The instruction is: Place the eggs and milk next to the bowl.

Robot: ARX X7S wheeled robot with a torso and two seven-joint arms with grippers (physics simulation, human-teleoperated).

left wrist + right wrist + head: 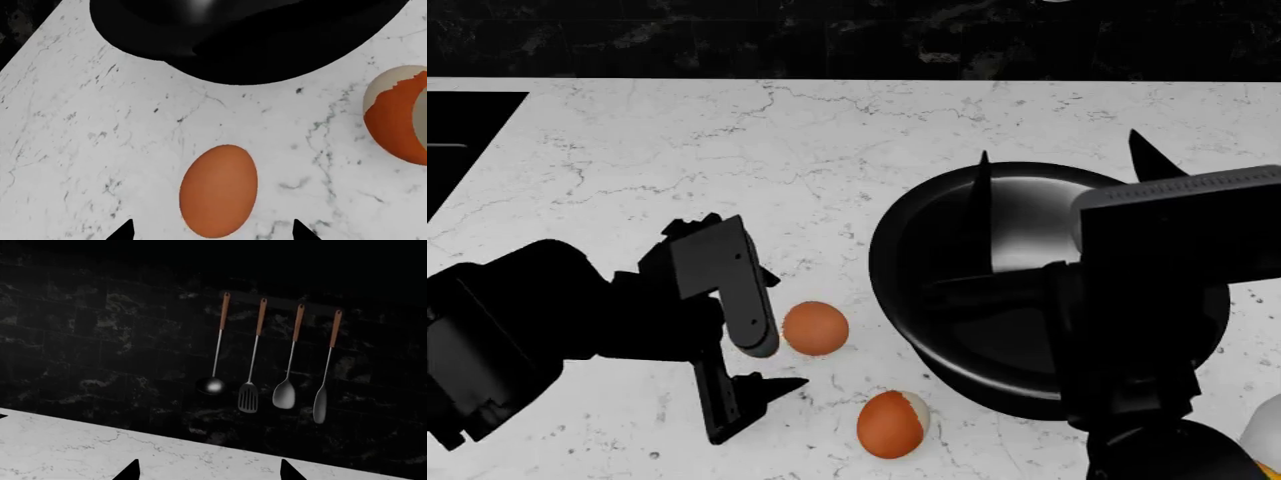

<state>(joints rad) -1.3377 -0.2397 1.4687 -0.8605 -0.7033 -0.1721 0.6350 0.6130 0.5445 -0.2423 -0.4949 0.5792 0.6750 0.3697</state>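
On the white marble counter a plain orange-brown egg (815, 328) (219, 191) lies left of the large black bowl (961, 260) (247, 55). My left gripper (777, 365) (212, 231) is open, and that egg lies just beyond its two fingertips, untouched. A second egg (893, 424) (397, 115), with a whitish patch, rests nearer the front, close to the bowl's rim. My right gripper (1062, 155) (208, 471) stands open and empty above the bowl, facing the back wall. A white rounded shape (1265, 428) at the lower right corner may be the milk, mostly cut off.
A black tiled wall (827, 40) runs behind the counter (694, 150), with several long-handled utensils (267, 365) hanging on a rail. A dark recess (454, 140) cuts into the counter at far left. My right arm (1148, 330) covers part of the bowl.
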